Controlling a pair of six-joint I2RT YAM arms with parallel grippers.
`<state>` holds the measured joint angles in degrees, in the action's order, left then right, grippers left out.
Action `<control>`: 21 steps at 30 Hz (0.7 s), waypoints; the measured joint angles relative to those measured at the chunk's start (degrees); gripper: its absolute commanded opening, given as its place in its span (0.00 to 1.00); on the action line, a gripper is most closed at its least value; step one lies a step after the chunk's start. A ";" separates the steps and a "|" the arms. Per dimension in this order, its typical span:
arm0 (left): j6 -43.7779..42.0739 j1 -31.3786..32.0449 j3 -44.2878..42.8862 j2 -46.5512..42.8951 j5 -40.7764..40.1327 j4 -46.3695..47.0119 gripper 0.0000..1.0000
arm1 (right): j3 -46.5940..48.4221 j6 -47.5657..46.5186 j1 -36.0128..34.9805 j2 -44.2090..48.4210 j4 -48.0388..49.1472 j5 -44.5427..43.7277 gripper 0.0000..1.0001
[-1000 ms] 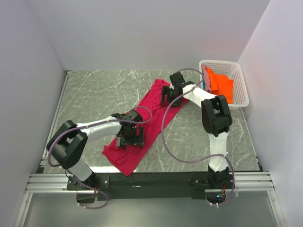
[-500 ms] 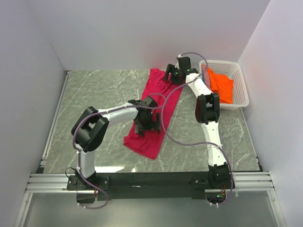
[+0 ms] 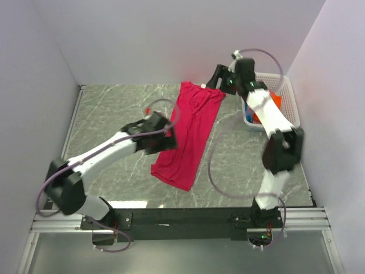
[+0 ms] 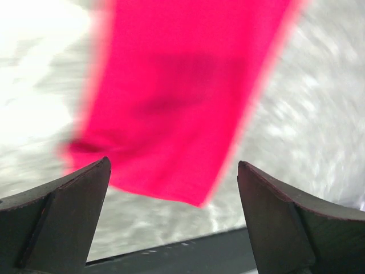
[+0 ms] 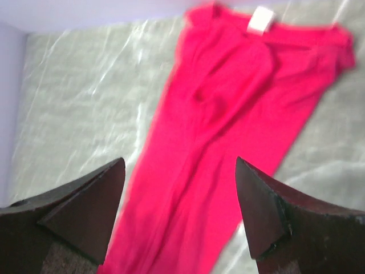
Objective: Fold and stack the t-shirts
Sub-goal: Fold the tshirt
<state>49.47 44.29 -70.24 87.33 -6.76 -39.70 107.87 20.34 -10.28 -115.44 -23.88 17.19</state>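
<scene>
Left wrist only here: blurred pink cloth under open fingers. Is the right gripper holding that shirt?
Observer: No. The right gripper is open and empty, hovering by the collar end of the crimson-pink t-shirt.
Operator: How does it lie?
Observer: One long narrow strip flat on the table, with its white label at the far end.
Operator: Any other shirts?
Observer: An orange t-shirt sits in the white basket at the far right, partly hidden.
</scene>
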 measured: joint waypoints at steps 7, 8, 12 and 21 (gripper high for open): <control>0.37 -20.63 20.28 -7.89 1.44 3.80 0.92 | -41.83 7.26 -11.50 31.15 9.42 -1.42 0.84; 0.28 -21.46 22.53 -7.87 2.89 4.04 0.90 | -45.05 8.09 -14.56 31.41 9.90 -1.40 0.83; -0.11 -21.66 27.74 -8.98 9.42 9.22 0.79 | -55.47 11.91 -23.71 30.56 8.35 -1.49 0.81; -0.81 -23.28 29.09 -6.93 13.22 16.85 0.53 | -63.36 19.04 -27.71 31.17 10.47 0.50 0.75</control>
<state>48.66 21.02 -41.15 80.40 6.46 -22.85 44.51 39.38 -38.00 -84.27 -13.41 17.69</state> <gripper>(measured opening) 0.548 0.763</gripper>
